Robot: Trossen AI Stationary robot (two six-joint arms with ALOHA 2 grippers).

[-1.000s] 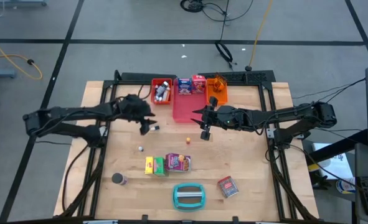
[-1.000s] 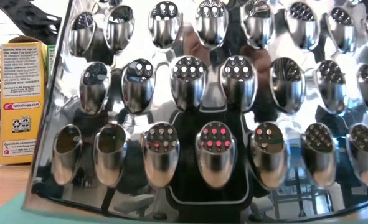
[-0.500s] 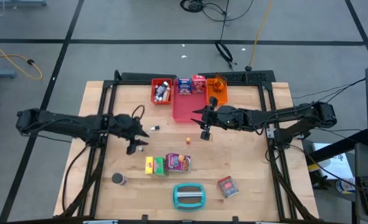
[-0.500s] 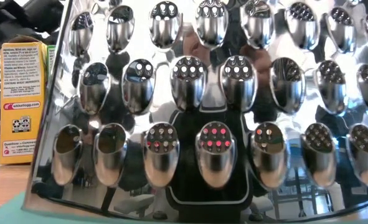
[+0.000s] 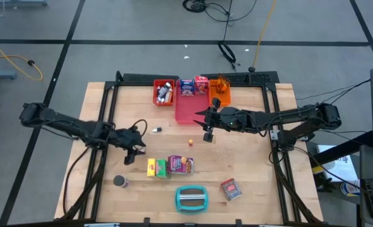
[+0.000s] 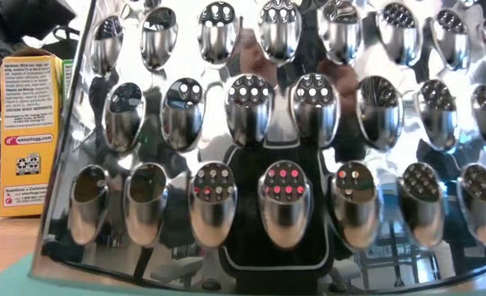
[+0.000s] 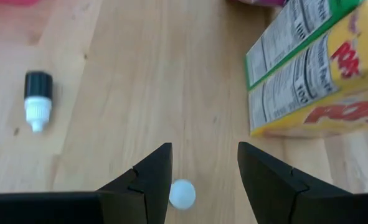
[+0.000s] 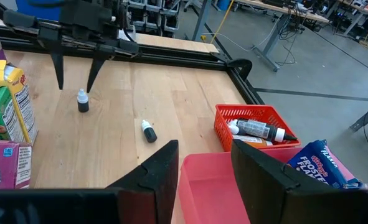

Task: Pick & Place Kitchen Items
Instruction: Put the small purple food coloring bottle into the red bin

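Observation:
My left gripper hangs open, tipped downward, over a tiny upright white-capped bottle; its fingers stand on either side of the bottle without touching it. Another tiny bottle lies on its side farther off. The yellow box and green box stand beside the purple packet. My right gripper waits open and empty by the pink tray. A dark can and a red-white box stand near the front.
The red tray holds small bottles. The blue-white box and red-white box stand in the back of the pink tray, with the orange tray to their right. The teal-and-grey grater fills the low view. A small orange thing lies mid-table.
My left gripper has swung from beside the red tray toward the table's near edge and a little left, sinking slightly and turning, and now hangs over the tiny upright bottle. Its fingers stay open. Nothing on the table has moved.

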